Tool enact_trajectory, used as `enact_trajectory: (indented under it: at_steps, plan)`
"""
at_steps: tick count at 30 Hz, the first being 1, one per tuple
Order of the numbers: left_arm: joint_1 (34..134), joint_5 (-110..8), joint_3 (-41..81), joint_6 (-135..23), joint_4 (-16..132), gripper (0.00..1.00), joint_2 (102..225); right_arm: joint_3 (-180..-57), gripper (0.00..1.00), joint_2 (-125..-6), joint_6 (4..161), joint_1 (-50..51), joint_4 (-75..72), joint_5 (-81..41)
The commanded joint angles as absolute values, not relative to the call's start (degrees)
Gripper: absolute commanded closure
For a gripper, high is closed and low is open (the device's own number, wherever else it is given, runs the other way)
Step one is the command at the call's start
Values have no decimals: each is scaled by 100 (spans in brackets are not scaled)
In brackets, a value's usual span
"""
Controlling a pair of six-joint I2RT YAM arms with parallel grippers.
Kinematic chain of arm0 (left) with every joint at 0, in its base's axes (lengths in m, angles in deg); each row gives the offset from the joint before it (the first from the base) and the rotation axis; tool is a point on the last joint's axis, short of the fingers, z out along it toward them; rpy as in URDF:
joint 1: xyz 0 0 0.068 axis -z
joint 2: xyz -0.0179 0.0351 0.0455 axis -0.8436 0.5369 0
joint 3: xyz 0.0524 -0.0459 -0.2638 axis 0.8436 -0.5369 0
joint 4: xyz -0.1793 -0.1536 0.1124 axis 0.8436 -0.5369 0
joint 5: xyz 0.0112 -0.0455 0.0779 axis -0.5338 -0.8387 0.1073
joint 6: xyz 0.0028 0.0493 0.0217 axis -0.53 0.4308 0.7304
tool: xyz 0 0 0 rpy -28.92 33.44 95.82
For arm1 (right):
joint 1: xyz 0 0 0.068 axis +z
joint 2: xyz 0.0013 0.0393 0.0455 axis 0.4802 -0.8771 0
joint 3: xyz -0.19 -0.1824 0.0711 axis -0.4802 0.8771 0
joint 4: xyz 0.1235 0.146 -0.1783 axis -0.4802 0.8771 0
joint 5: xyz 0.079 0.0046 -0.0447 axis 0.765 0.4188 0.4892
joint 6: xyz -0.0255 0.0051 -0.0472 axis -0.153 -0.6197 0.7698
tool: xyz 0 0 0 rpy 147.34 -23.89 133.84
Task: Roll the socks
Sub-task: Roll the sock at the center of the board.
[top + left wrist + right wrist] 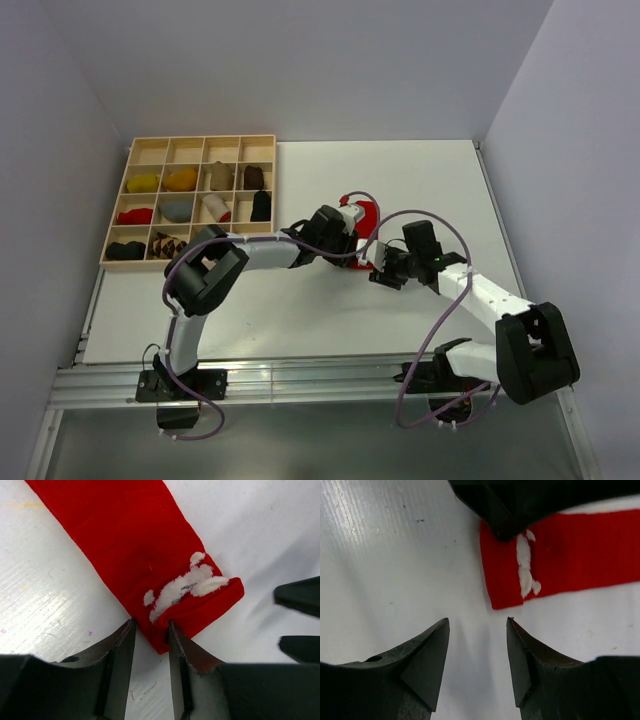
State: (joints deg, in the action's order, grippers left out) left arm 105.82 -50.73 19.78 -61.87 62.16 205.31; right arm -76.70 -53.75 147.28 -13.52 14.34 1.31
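A red sock [366,213] lies flat near the middle of the white table [300,320], to the right of a wooden tray [203,139] whose compartments hold small bundles [180,180]; the left gripper [151,632] is closing on a corner of the sock's end, the cloth puckered between its fingers [122,650], just below the white marks [185,587]; the right gripper [477,645] hovers with jaws spread over bare table, its tips just short of that same end and not touching it; in the left wrist view its two fingertips [300,596] show apart beside the sock.
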Motion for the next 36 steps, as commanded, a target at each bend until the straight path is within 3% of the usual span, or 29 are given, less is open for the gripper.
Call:
enact_trajectory:
  at_steps: [1, 15, 21, 30, 36]
  plan:
    - [10569, -5414, 2017, -6328, 4997, 62, 20899, -7494, 44, -5285, 15128, -990, 602, -324]
    - [10446, -6039, 2237, -6452, 4636, 63, 20979, -6834, 47, -5645, 15867, -102, -646, -1239]
    - [10411, -6179, 2246, -6452, 4610, 65, 20979, -6852, 53, -5856, 15972, 65, -760, -1432]
    - [10367, -6311, 2228, -6452, 4575, 65, 20908, -7834, 67, -6524, 15762, 197, 416, -1521]
    - [10279, -6390, 2035, -6715, 4811, 62, 20611, -8739, 79, -6928, 15288, 31, 1769, -609]
